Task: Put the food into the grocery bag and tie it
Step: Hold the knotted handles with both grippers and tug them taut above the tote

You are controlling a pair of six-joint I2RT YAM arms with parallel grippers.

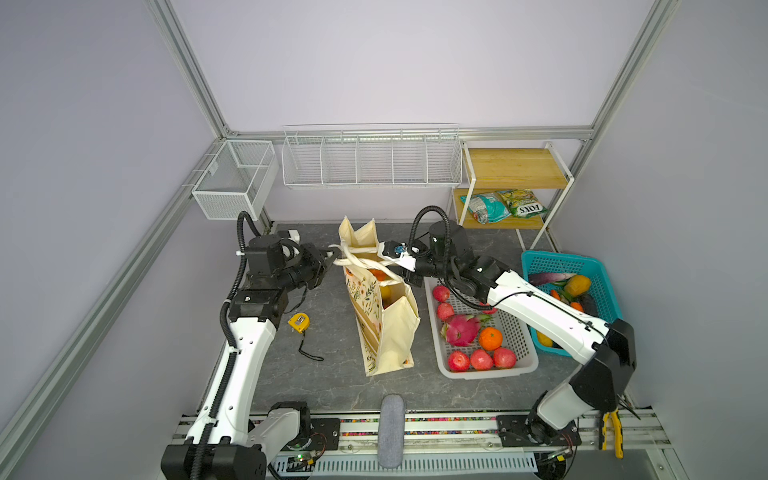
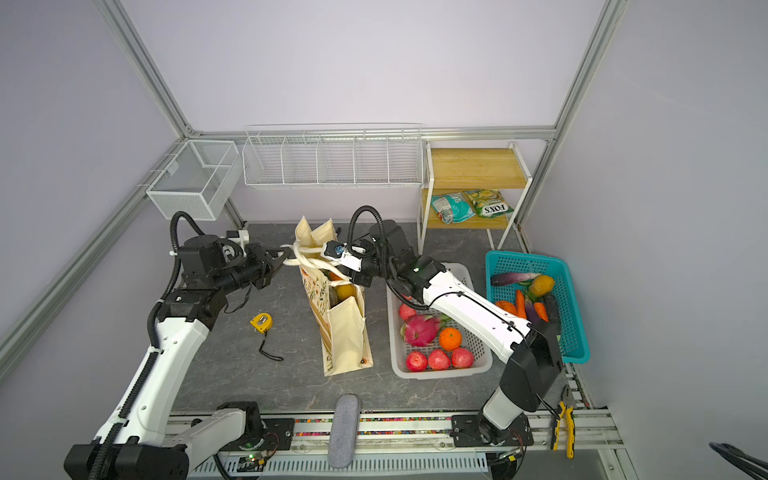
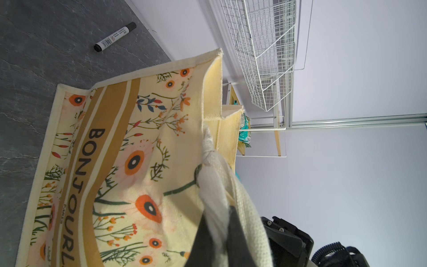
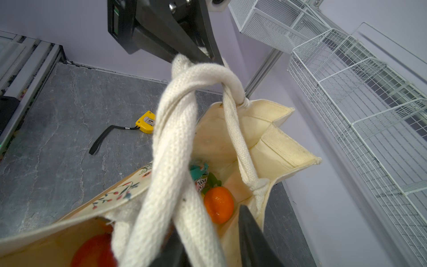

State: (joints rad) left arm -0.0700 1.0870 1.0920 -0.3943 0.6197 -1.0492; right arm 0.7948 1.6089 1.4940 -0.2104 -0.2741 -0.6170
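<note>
1. Top view: grocery bag (image 1: 384, 328) upright on the desk (image 1: 316, 382), between the two arms and just beside the white basket (image 1: 490, 372); rope handles (image 1: 357, 262) crossed above its mouth; left fingers (image 1: 332, 256) closed on the handles at the bag's left; right fingers (image 1: 395, 270) at the handles on its right, opening not readable here; fruit (image 1: 459, 330) in the white basket; vegetables (image 1: 577, 284) in the teal basket (image 1: 540, 259); two snack packets (image 1: 488, 208) on the shelf (image 1: 498, 222); tape measure (image 1: 298, 323) on the desk left of the bag.
2. Top view: grocery bag (image 2: 345, 332) with an orange (image 2: 344, 292) showing in its mouth; left fingers (image 2: 282, 257) pinched on the handles; right fingers (image 2: 359, 277) over the bag's rim.
3. Left wrist view: printed side of the grocery bag (image 3: 120, 161); left fingers (image 3: 239, 233) shut tight on the rope handles (image 3: 215, 189); marker pen (image 3: 114, 37) on the desk, apart from the bag.
4. Right wrist view: rope handles (image 4: 198, 76) looped one over the other; left fingers (image 4: 184, 46) clamped on them at the loop; right fingers (image 4: 251, 235) partly apart, the handles running between them, a gap at one finger; whether they pinch, I cannot tell; inside the bag an orange (image 4: 218, 204), a red fruit (image 4: 92, 252) and a teal packet (image 4: 198, 170); tape measure (image 4: 145, 124) on the desk.
</note>
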